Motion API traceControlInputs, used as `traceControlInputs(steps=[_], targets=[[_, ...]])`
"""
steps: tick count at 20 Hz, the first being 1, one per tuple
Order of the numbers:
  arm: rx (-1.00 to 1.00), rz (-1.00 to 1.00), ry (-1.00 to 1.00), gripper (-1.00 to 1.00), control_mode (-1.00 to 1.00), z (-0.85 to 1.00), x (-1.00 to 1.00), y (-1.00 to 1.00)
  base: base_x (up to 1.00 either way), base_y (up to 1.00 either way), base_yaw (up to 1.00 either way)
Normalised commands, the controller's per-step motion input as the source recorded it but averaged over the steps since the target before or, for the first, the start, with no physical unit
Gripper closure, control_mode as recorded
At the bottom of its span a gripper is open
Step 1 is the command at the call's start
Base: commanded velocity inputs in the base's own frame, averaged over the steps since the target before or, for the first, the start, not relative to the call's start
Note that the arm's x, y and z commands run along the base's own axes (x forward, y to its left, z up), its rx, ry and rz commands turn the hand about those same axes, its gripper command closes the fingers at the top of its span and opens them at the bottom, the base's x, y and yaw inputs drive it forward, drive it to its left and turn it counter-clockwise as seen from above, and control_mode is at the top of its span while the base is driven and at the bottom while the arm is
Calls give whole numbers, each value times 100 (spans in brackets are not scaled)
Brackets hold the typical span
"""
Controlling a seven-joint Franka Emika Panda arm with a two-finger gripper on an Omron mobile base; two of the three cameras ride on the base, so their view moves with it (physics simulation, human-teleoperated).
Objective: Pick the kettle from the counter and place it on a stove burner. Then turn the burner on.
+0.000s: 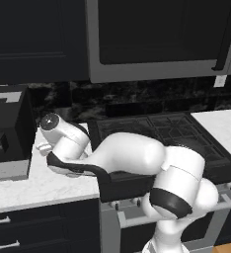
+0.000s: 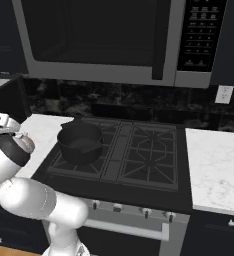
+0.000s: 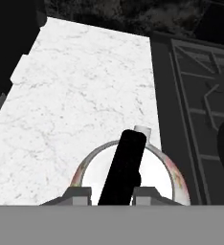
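Claw is down over the kettle, fingers either side of the black upright handle but still open, not clamped yet. Kettle sits on the white marble bench just left of the cooktop, not lifted as far as I can tell. Handle's long axis runs fwd between the fingers. Near-left burner has a dark pot on it, so target burner lies to the claw's right, past the pot. Next move IMO: close on the handle, lift straight, then carry right.
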Motion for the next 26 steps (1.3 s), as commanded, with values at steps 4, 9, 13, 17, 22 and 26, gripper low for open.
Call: traceControlInputs(steps=[4,9,13,17,22,26], targets=[[10,-1,-47,100,-100,100,-82,-23,0,0,0],[12,0,-51,100,-100,100,-95,-35,0,0,0],[16,-2,-49,100,-100,100,-92,-78,0,0,0],[19,-6,-42,100,-100,100,-65,-94,0,0,0],[20,-11,-24,100,-100,100,-33,-100,0,0,0],[19,-21,6,100,-100,71,-1,-100,0,0,0]])
